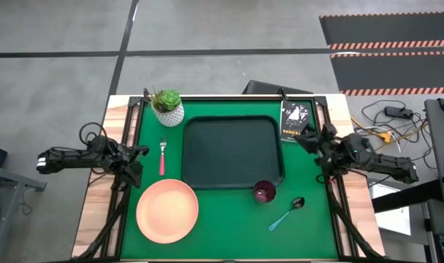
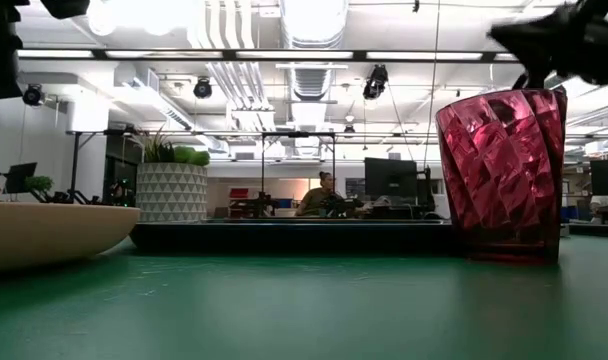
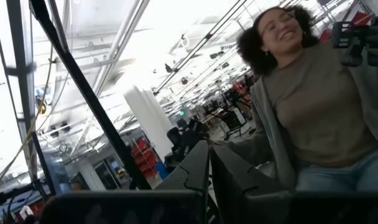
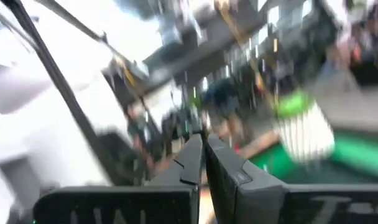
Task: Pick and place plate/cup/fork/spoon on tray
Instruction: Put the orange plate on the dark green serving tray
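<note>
The left gripper (image 1: 139,151) waits at the table's left edge with its fingers (image 3: 192,177) pressed together, the fork (image 1: 162,157) just beside it and the plate (image 1: 167,210) near. The right gripper (image 1: 302,139) hovers at the right edge, fingers (image 4: 192,158) together and holding nothing, beside the tray (image 1: 231,151). The cup (image 1: 263,192) touches the tray's near rim, and the spoon (image 1: 287,214) lies in front of the cup
</note>
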Robot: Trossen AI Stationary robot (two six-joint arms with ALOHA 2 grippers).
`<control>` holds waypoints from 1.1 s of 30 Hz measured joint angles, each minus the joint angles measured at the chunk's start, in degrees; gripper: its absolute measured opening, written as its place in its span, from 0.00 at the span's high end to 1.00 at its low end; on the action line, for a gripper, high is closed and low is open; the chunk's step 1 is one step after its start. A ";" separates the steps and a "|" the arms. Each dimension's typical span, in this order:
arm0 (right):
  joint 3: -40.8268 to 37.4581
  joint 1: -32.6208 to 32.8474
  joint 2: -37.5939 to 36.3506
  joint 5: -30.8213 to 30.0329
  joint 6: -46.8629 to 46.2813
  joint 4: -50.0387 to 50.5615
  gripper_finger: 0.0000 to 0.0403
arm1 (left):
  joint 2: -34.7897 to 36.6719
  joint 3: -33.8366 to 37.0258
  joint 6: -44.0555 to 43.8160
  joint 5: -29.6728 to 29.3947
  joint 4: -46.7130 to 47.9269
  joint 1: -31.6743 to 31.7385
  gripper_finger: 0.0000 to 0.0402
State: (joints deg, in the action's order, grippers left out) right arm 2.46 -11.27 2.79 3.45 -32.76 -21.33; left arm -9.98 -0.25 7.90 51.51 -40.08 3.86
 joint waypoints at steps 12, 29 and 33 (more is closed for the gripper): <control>0.00 0.00 0.91 0.79 3.49 -4.14 0.98 | -0.03 -0.09 -12.21 -5.51 -1.54 -0.04 1.00; -0.04 0.00 8.23 8.91 24.86 -33.25 0.98 | -7.10 -0.34 -15.42 -25.01 -13.89 -0.26 1.00; 1.38 0.00 9.25 9.21 28.93 -33.08 0.98 | -11.33 -0.35 -10.45 -20.27 -22.34 -0.28 1.00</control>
State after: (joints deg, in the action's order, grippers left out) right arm 3.83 -11.27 12.04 12.66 -3.83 -54.41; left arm -21.31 -0.60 -2.55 31.24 -62.42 3.58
